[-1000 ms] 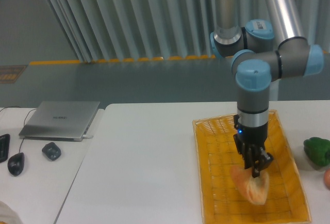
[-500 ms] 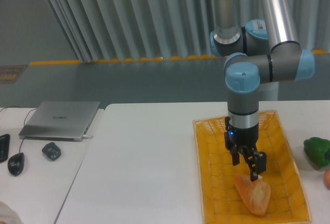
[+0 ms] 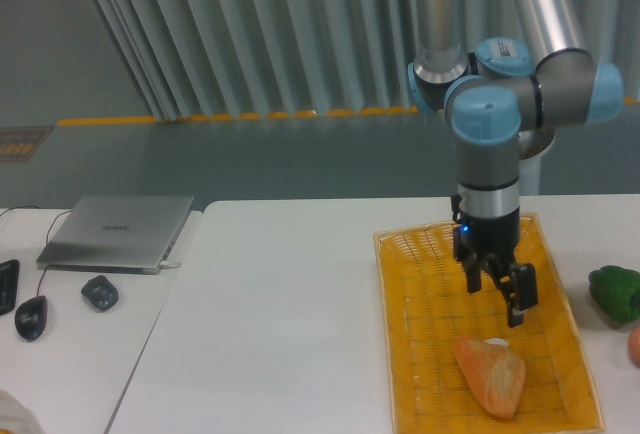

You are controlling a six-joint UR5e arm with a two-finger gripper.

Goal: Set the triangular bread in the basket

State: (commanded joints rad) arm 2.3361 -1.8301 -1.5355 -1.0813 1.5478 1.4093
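The triangular bread point(image 3: 492, 377), golden-brown and wedge-shaped, lies on the bottom of the yellow-orange wicker basket point(image 3: 415, 344), near the middle of its front part. My gripper point(image 3: 498, 298) hangs above the basket's middle, a little above and behind the bread, apart from it. Its fingers are spread and hold nothing.
A green pepper point(image 3: 615, 292) lies on the table right of the basket, with a reddish thing point(image 3: 634, 346) at the frame's right edge. A closed laptop point(image 3: 118, 231), a small dark object point(image 3: 100, 292) and a mouse point(image 3: 31, 316) lie on the left table.
The gripper has let go of the bread, which now lies in the basket. The gripper has risen and moved back and slightly right, away from the bread.
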